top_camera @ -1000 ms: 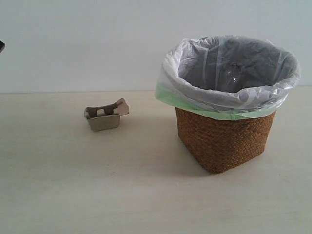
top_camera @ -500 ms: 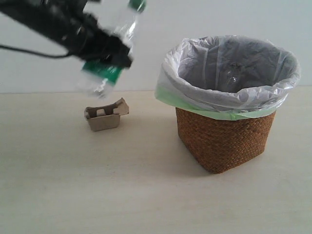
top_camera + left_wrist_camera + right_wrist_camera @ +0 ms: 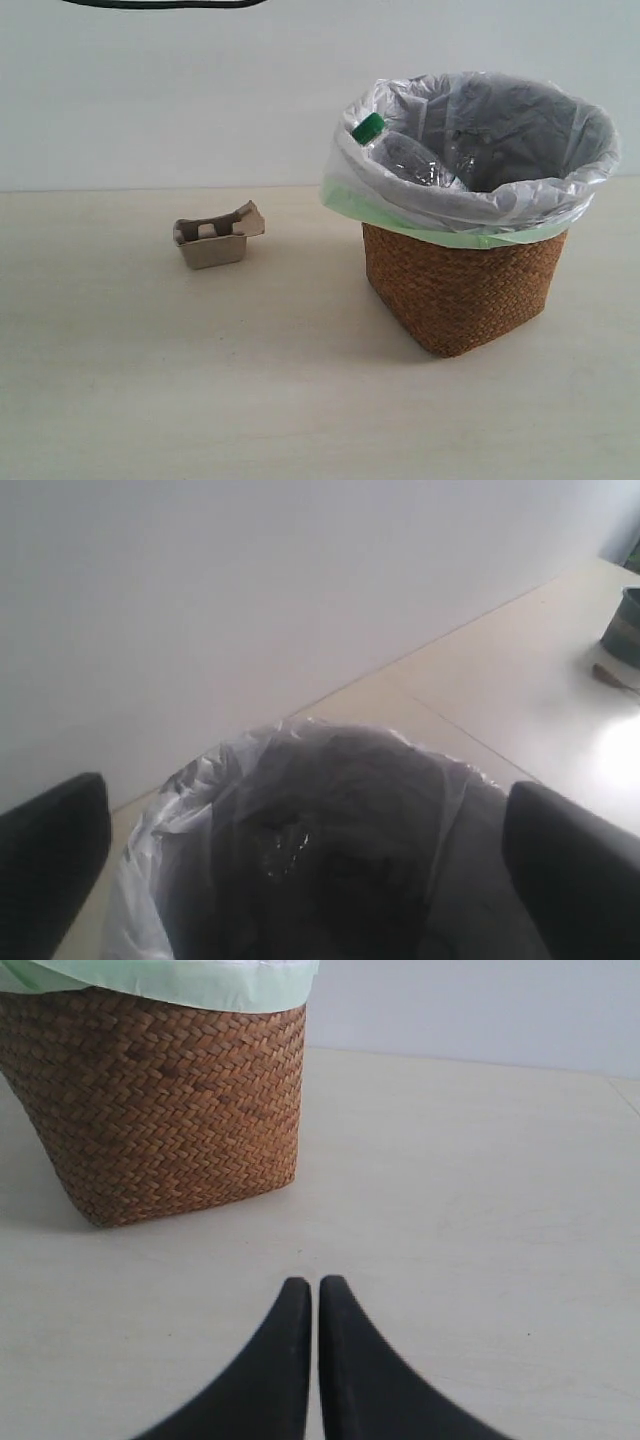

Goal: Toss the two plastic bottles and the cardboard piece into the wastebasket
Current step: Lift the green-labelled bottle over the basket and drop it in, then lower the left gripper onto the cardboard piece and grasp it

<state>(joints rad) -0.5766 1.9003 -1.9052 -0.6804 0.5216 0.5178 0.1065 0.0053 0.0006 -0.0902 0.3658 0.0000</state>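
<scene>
The wastebasket [image 3: 460, 290], brown wicker with a white-grey bag, stands right of centre on the table. The green-capped bottle [image 3: 400, 150] lies inside it, cap up against the near-left rim. The black-capped bottle does not show. The cardboard piece [image 3: 214, 238] sits on the table to the left of the basket. My left gripper [image 3: 305, 785] is open and empty, its fingers [image 3: 60, 850] wide apart short of the bag's mouth [image 3: 330, 820]. My right gripper [image 3: 315, 1282] is shut on nothing, low over the table beside the wicker wall [image 3: 170, 1100]. Neither gripper shows in the exterior view.
A white wall runs behind the table. A black cable [image 3: 160, 3] crosses the top of the exterior view. A dark green object [image 3: 625, 625] stands far off on the table in the left wrist view.
Earlier the left gripper held the green-capped bottle high above the cardboard piece. The bottle now lies in the wastebasket, and the arm has left the exterior view.
</scene>
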